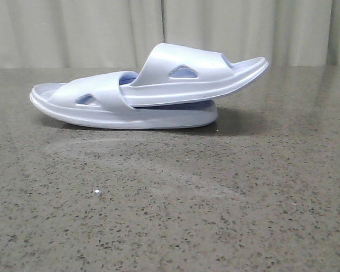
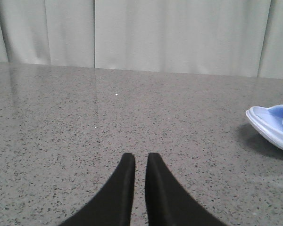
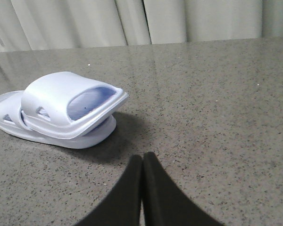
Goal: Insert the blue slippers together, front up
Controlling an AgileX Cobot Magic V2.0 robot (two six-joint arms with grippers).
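Note:
Two pale blue slippers lie at the far middle of the table. The lower slipper (image 1: 102, 113) lies flat. The upper slipper (image 1: 198, 71) has one end pushed under the lower one's strap and tilts up to the right. In the right wrist view the upper slipper (image 3: 61, 94) rests on the lower slipper (image 3: 80, 139). My right gripper (image 3: 142, 155) is shut and empty, a little short of the pair. My left gripper (image 2: 140, 156) is empty with its jaws almost together, only a narrow slit between them, well away from the slipper end (image 2: 273, 125). Neither gripper shows in the front view.
The grey speckled table (image 1: 170, 215) stretches bare toward the front. A pale curtain (image 1: 73, 28) hangs behind the table's far edge. A small white speck (image 1: 97, 192) lies on the table at the front left.

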